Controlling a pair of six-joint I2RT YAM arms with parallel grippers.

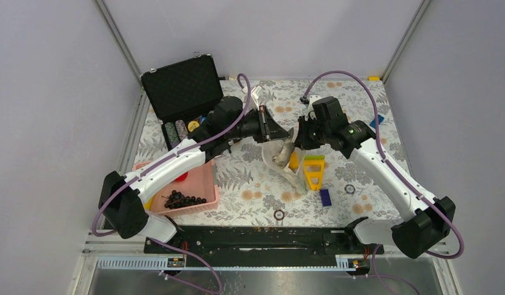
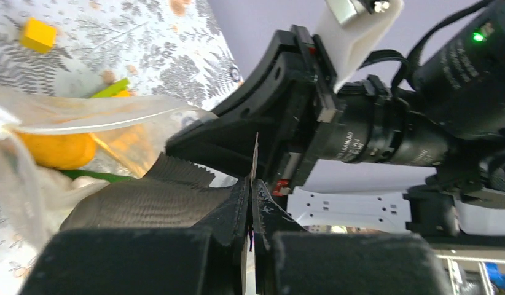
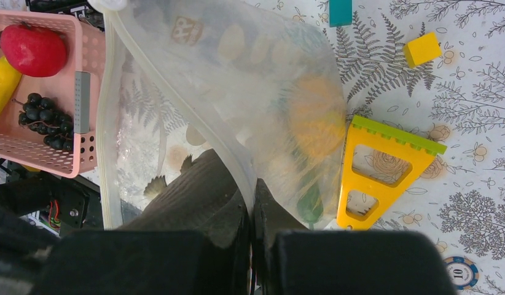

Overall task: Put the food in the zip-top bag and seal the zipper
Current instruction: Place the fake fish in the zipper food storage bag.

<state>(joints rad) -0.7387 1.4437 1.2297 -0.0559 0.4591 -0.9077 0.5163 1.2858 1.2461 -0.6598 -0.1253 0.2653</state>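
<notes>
Right arm holds the zip-top bag aloft over the bench, filling only part done
Left end effector is pressed together on the fish, and right end effector pinches the bag just by the zipper; an orange and a green vegetable sit inside, while the red fruit, banana and grape bunch lie in the pink basket, so loading looks like the step in hand and the next move calls for one arm to let go and fetch them; mushrooms are hard to make out through the plastic, and the far end of the mouth is cut off
</notes>
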